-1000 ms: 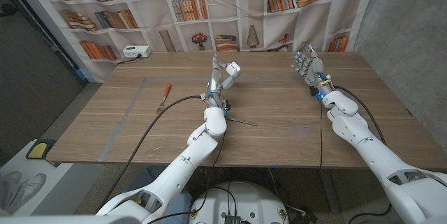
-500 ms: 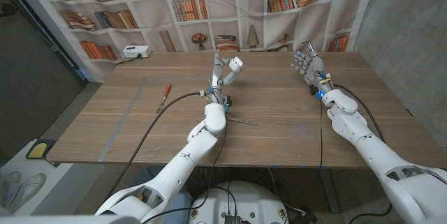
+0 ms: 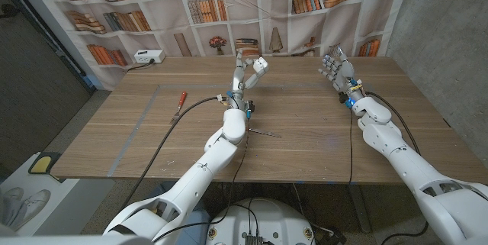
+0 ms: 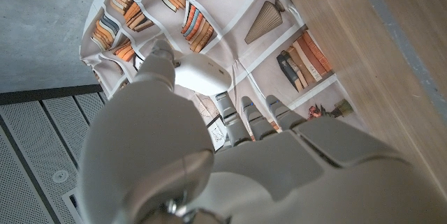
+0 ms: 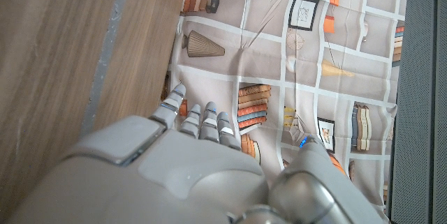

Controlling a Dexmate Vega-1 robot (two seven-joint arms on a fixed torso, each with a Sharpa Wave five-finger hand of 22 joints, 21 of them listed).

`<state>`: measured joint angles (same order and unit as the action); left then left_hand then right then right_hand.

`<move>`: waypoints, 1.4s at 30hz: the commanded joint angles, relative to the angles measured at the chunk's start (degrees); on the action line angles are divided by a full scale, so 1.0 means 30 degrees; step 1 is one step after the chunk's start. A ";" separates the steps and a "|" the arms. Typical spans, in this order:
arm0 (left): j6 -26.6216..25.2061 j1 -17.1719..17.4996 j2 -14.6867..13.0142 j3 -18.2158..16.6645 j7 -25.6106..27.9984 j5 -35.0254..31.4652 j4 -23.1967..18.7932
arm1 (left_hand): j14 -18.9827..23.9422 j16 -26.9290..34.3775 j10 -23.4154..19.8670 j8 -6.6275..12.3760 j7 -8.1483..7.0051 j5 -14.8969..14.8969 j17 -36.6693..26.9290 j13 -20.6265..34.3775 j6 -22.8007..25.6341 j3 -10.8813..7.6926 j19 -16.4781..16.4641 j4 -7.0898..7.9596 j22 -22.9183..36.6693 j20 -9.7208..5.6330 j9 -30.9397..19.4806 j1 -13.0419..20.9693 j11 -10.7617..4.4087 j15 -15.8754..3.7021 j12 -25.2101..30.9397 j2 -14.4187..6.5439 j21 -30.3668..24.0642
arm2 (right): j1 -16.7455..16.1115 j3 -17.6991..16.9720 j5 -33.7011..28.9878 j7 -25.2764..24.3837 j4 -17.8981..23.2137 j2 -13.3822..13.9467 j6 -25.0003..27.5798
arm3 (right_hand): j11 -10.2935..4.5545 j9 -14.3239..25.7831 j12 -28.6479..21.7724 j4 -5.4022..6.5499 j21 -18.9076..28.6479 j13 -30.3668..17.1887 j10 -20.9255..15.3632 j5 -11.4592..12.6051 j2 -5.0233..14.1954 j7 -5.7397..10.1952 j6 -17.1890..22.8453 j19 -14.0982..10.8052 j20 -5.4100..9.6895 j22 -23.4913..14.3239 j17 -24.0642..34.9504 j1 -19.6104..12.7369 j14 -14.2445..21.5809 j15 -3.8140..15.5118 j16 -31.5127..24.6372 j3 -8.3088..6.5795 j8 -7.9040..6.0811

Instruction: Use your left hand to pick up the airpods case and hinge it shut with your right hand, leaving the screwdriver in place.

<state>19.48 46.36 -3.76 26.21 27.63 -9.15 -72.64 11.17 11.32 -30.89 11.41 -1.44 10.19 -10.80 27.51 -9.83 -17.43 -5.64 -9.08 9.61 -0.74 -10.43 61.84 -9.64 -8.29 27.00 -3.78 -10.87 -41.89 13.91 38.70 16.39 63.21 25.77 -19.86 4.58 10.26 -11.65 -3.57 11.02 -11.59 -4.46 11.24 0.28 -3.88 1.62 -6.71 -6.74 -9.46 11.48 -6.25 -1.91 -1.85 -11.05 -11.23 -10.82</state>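
Observation:
My left hand is raised over the table's middle far part and holds the white airpods case between thumb and fingers. In the left wrist view the airpods case shows past my left hand, pinched at the fingertips; I cannot tell whether its lid is open. My right hand is up at the far right of the table with its fingers spread and nothing in it. From the right wrist view, my right hand shows its fingers extended. The screwdriver, red-handled, lies on the table to the left.
A thin dark rod lies on the table near my left forearm. A white power strip sits at the far left edge. Cables trail along both arms. A bookshelf backdrop hangs behind the table.
My left hand has lifted the airpods case a little higher and farther from me. The right hand and the screwdriver have stayed in place.

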 commanded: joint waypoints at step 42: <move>0.1200 -0.0463 0.0923 -0.0876 -0.3096 0.3015 0.1405 | 1.0561 0.3357 -0.1440 -0.0041 -0.0800 0.0113 -0.0524 0.0630 0.0288 -0.0429 -0.4268 -0.0131 0.0361 0.3582 -0.0038 0.1849 -0.0979 -0.1479 -0.0125 -0.1409 -0.1087 | -0.0010 0.0186 -0.0344 -0.0536 0.0124 -0.0042 0.0114 | -0.0326 0.0091 0.0008 -0.0234 -0.0069 -0.0027 0.0156 -0.0085 0.0166 0.0364 -0.0083 0.0053 -0.0560 -0.0105 -0.0023 -0.0104 -0.0162 -0.0367 -0.0165 -0.0047 -0.0046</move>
<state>22.19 45.10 -1.69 24.44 23.05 -4.88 -69.30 38.54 20.76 -31.43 11.42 -3.60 10.19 -12.13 28.44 -9.11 -18.19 -17.75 -9.64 10.56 10.34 -10.43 62.98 -9.09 -9.41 26.57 -3.87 -13.78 -42.02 14.14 37.88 15.07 63.45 25.71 -19.83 3.97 10.26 -11.65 -4.12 10.80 -11.59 -3.85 11.01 0.50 -2.95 1.31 -6.53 -7.83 -9.46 11.34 -6.48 -2.44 -2.37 -11.05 -11.31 -10.82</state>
